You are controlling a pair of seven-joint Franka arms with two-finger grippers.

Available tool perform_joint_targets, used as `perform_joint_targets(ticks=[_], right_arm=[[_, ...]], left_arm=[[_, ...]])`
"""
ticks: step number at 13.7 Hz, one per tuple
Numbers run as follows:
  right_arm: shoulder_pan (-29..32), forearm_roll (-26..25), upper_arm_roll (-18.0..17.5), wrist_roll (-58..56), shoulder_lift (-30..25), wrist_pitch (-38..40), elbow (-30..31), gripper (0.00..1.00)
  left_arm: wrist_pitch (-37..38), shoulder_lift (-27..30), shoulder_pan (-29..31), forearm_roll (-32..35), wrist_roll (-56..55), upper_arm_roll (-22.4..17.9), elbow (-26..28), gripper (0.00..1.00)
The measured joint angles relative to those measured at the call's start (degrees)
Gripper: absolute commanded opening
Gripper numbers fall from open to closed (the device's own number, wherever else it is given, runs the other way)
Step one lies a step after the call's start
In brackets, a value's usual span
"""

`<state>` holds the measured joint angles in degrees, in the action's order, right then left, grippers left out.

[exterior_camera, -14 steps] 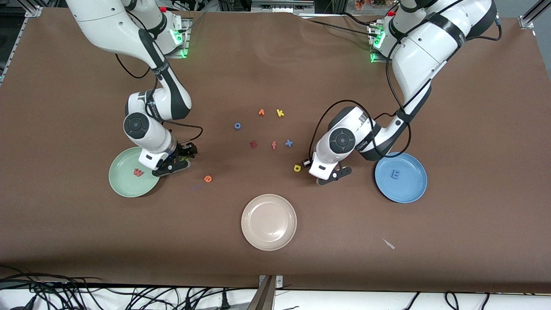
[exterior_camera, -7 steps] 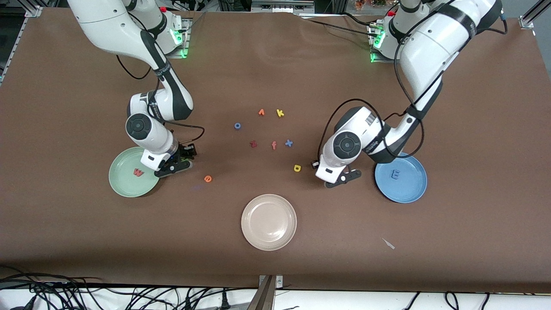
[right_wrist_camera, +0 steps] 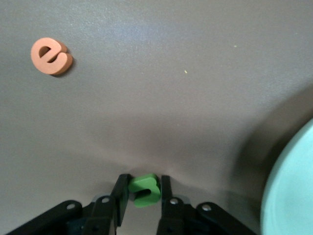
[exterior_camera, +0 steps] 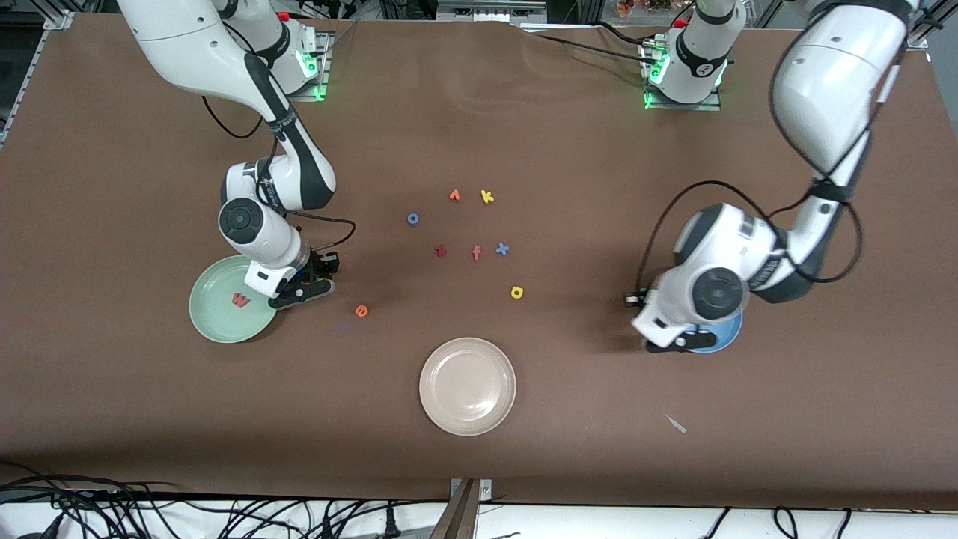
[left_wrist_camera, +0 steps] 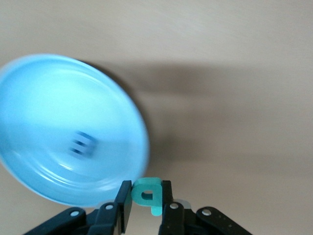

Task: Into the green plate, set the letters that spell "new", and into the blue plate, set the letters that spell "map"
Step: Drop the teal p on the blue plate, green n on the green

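No brand or label legible anywhere; only readable characters are the foam letters themselves.

Left gripper [left_wrist_camera: 146, 208]: fingers [left_wrist_camera: 125, 200] clamped on the teal p [left_wrist_camera: 146, 193], up in the air over the rim of the blue plate [left_wrist_camera: 34, 93]. Blue m [left_wrist_camera: 80, 144] in that plate, smeared and hard to read in the left wrist view. From the front, blue plate mostly hidden under the left arm, only an edge showing; blue m and teal p not visible there.

Right gripper [right_wrist_camera: 142, 205]: fingers [right_wrist_camera: 121, 193] pinched on the green n [right_wrist_camera: 145, 190], low at the worktop [exterior_camera: 599, 419], just beside the green plate [exterior_camera: 213, 322]. From the front, green n hidden by the gripper. Plate cut off at the edge of the right wrist view. Red w [exterior_camera: 240, 299] lying in the green plate. Orange e [exterior_camera: 361, 310] on the worktop, near the right fingers, on the side away from the plate.

Yellow a [exterior_camera: 516, 292] on the worktop between the two grippers, apart from both. Beige plate [exterior_camera: 430, 404] nearer the front camera than the yellow a. Farther off, a loose cluster: yellow k [exterior_camera: 487, 197], blue x [exterior_camera: 502, 248], pink f [exterior_camera: 476, 253], dark red z [exterior_camera: 441, 251], blue o [exterior_camera: 412, 218] and one small orange letter [exterior_camera: 454, 195], too small to read.
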<state>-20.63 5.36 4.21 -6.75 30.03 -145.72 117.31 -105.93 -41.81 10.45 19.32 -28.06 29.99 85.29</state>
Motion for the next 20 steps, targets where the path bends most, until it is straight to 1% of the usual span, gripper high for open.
perform_joint_targets(ticks=[2, 4, 6, 9, 10, 11, 12, 14, 16, 17, 18, 19, 20], right_arm=[[-0.02, -0.01, 0.00, -0.09, -0.01, 0.02, -0.01, 0.20], [-0.02, -0.01, 0.00, -0.11, -0.01, 0.03, -0.03, 0.13], [-0.06, 0.02, -0.11, -0.11, 0.14, 1.36, -0.77, 0.13], [-0.28, 0.08, -0.08, -0.05, 0.40, 11.19, -6.89, 0.13], [-0.19, 0.09, 0.21, -0.05, 0.39, 13.82, -9.13, 0.13], [0.13, 0.09, 0.67, -0.05, 0.38, 15.82, -10.95, 0.13], [0.67, 0.09, 1.34, -0.06, 0.38, 17.40, -12.40, 0.13], [2.63, 0.08, 2.92, -0.09, 0.40, 19.80, -14.65, 0.13], [5.88, 0.07, 3.72, -0.25, 0.42, 20.87, -15.79, 0.16], [7.64, 0.05, 3.84, -0.40, 0.50, 21.07, -15.88, 0.29], [9.01, -0.02, 3.88, -0.51, 0.74, 21.16, -15.88, 0.83], [10.07, -0.05, 3.89, -0.53, 1.14, 21.17, -15.88, 1.00], [10.79, -0.05, 3.89, -0.53, 1.60, 21.15, -15.90, 1.00]], left_arm=[[0.25, 0.08, 3.61, 0.00, 6.38, -0.11, 0.04, 0.03], [0.23, -0.02, 6.83, 0.26, 11.89, -0.37, 0.35, 0.03], [-0.14, -0.46, 9.49, 1.77, 16.02, -0.74, 0.73, 0.04], [-2.86, -2.06, 11.91, 3.21, 17.50, -0.87, 2.34, 0.07], [-4.43, -2.57, 12.15, 3.21, 17.57, -0.88, 3.37, 0.17], [-5.70, -2.99, 12.15, 3.21, 17.57, -0.87, 4.30, 0.51], [-6.54, -3.21, 12.14, 3.21, 17.57, -0.86, 5.08, 0.99], [-6.79, -3.20, 12.14, 3.22, 17.56, -0.86, 5.49, 1.00], [-6.79, -3.01, 12.14, 3.22, 17.54, -0.73, 5.44, 1.00], [-6.78, -2.83, 12.14, 3.22, 17.52, -0.53, 5.32, 1.00], [-6.64, -2.57, 12.14, 3.22, 17.50, -0.14, 5.13, 1.00], [-6.23, -2.20, 12.14, 3.16, 17.50, 0.63, 5.02, 1.00], [-5.43, -1.84, 12.17, 2.77, 16.99, 2.19, 4.97, 1.00]])
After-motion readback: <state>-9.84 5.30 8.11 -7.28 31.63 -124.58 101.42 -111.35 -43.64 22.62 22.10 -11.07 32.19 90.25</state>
